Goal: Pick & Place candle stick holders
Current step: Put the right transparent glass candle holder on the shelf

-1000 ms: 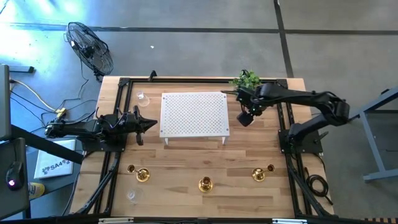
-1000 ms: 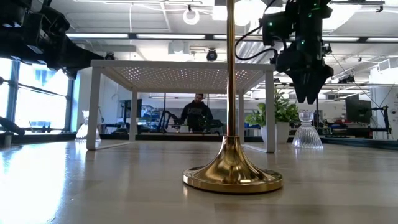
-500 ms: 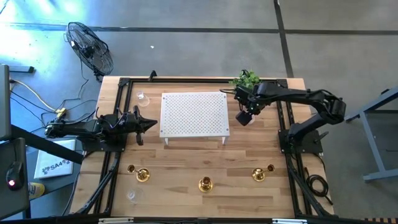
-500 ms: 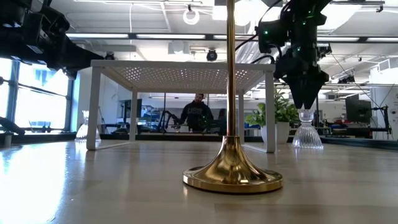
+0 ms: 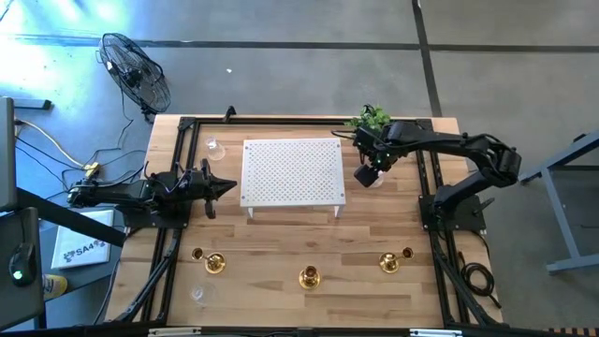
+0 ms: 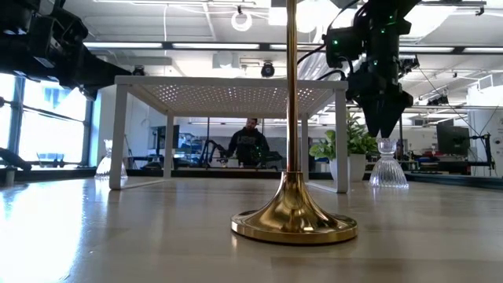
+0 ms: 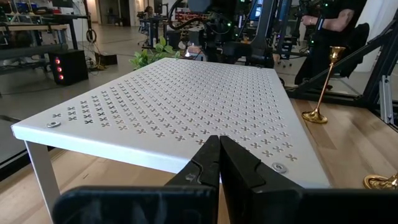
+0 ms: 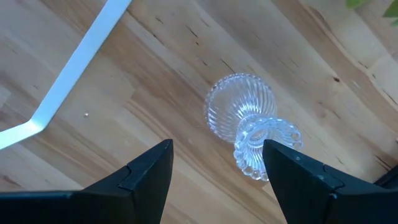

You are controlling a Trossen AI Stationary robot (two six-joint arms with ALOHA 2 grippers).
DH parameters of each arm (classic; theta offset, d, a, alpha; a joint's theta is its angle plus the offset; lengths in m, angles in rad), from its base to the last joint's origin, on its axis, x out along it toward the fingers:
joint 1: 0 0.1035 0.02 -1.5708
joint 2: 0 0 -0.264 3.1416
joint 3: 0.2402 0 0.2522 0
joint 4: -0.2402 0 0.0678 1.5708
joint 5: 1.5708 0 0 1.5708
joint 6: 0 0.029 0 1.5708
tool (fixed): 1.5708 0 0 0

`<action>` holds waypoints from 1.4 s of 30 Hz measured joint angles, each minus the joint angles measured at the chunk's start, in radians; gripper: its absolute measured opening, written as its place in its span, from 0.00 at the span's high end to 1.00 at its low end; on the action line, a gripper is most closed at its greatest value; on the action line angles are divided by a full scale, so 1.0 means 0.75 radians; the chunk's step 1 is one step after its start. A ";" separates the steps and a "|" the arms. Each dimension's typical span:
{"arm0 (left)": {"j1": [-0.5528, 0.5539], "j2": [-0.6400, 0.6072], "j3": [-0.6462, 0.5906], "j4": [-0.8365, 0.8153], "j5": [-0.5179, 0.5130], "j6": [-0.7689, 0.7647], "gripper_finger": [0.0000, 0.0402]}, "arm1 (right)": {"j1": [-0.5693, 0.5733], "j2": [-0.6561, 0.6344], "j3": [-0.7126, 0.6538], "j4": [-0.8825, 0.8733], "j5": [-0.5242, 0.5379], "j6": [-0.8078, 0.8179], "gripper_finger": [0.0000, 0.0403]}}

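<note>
A clear ribbed glass candle stick holder [image 8: 249, 127] stands upright on its flared base, on the table to the right of the white perforated stand [image 5: 292, 171]. My right gripper [image 8: 214, 168] is open above it, fingers pointing down, touching nothing; in the low view [image 6: 384, 118] it hangs just over the holder [image 6: 388, 169]. My left gripper [image 7: 219, 158] is shut and empty at the stand's left side [image 5: 227, 187]. Three gold holders [image 5: 215, 263] [image 5: 309, 277] [image 5: 390, 263] stand near the front edge.
A green plant [image 5: 370, 120] stands at the far edge, just behind my right gripper. Two more clear glass holders stand at the far left [image 5: 214, 147] and the front left [image 5: 200, 294]. A person shows in the room behind the table [image 6: 250, 143].
My right gripper has gone a little toward the table's left edge and down toward the clear glass holder, and it now hangs right over it. The holder has stayed where it was.
</note>
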 joint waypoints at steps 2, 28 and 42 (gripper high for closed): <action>0.000 0.000 0.000 0.000 0.000 0.000 1.00 | 0.000 0.000 0.000 0.000 0.001 0.000 0.40; 0.000 0.000 0.000 0.001 0.000 0.000 1.00 | 0.000 0.000 -0.037 0.035 -0.050 0.029 0.40; 0.000 0.000 0.000 0.000 0.000 0.000 1.00 | 0.000 -0.001 -0.122 0.111 0.008 -0.023 0.43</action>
